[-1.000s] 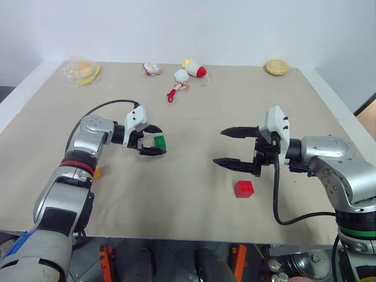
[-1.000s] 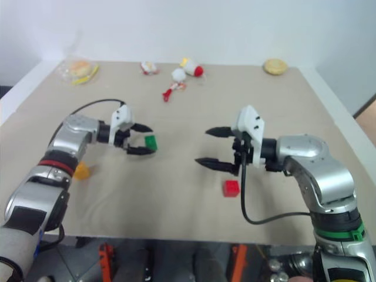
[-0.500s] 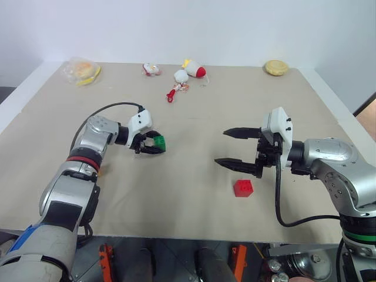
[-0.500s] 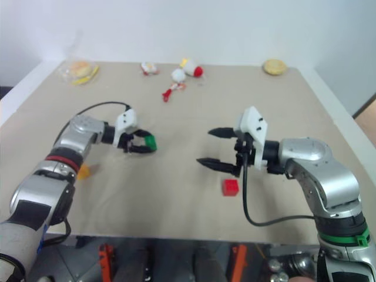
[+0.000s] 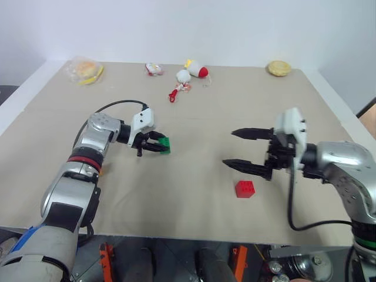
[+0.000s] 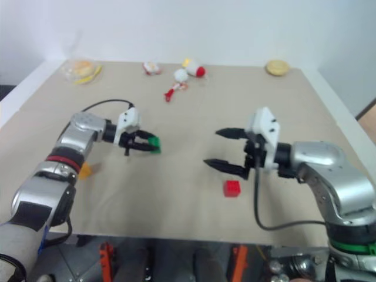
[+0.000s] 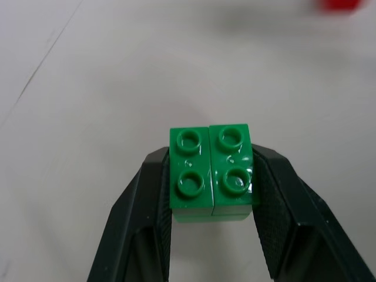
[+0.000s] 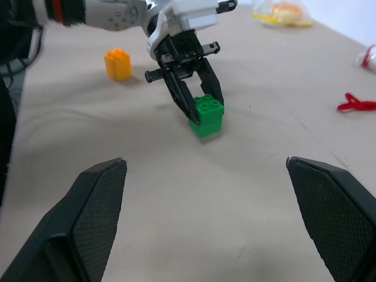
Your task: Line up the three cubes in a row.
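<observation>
Left end effector (image 5: 157, 145) is clamped on the green cube (image 7: 211, 174), left of counter (image 5: 194, 106) centre. Right end effector (image 5: 245, 151) gapes wide above the red cube (image 5: 245, 188). Orange cube (image 6: 85, 170) half hidden behind the left arm. No readable writing.

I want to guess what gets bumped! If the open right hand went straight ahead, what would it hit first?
Probably the small green studded plastic cube, pinched in the left gripper's black fingers; it sits ahead between the right gripper's fingers, though depth is unclear.

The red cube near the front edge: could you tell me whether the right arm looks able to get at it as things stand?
Probably yes. The right gripper hangs open just above and behind the red cube, and bare table surrounds the cube, so nothing blocks the way down.
</observation>
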